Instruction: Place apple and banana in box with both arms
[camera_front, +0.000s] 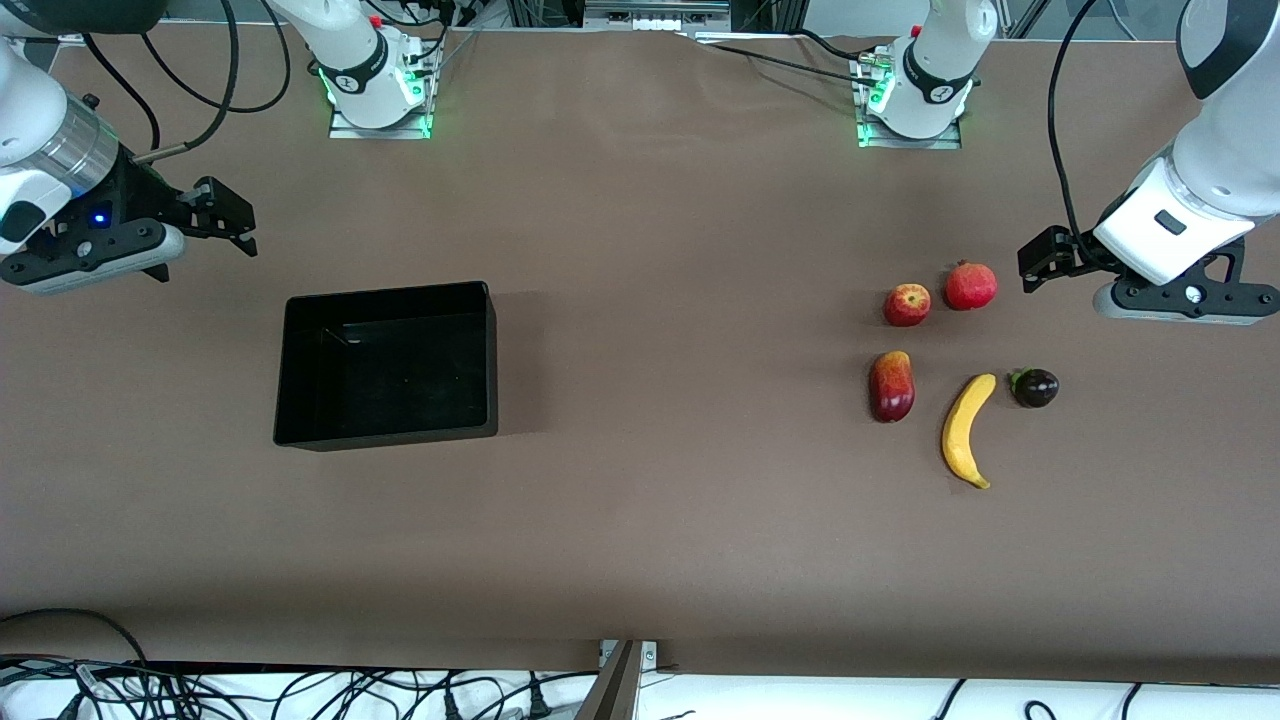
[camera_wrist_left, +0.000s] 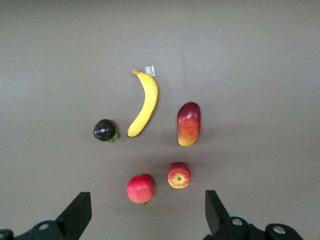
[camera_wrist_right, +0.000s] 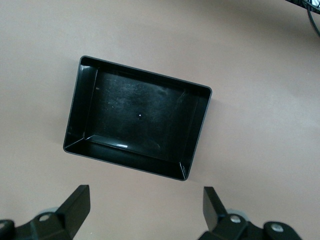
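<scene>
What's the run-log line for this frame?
left claw: open, beside fruits | right claw: open | apple, banana: on table | box: empty

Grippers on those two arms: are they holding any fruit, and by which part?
Nothing is held. The left gripper is open near the fruits; the right gripper is open near the box.

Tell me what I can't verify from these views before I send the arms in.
- Undersides of the apple and banana: every view looks down on them.
- Inner faces of the box walls nearest the front camera: hidden by their own rims in the front view.
- Left gripper and right gripper: the wrist views' lower edge cuts off all but the open fingertips.
</scene>
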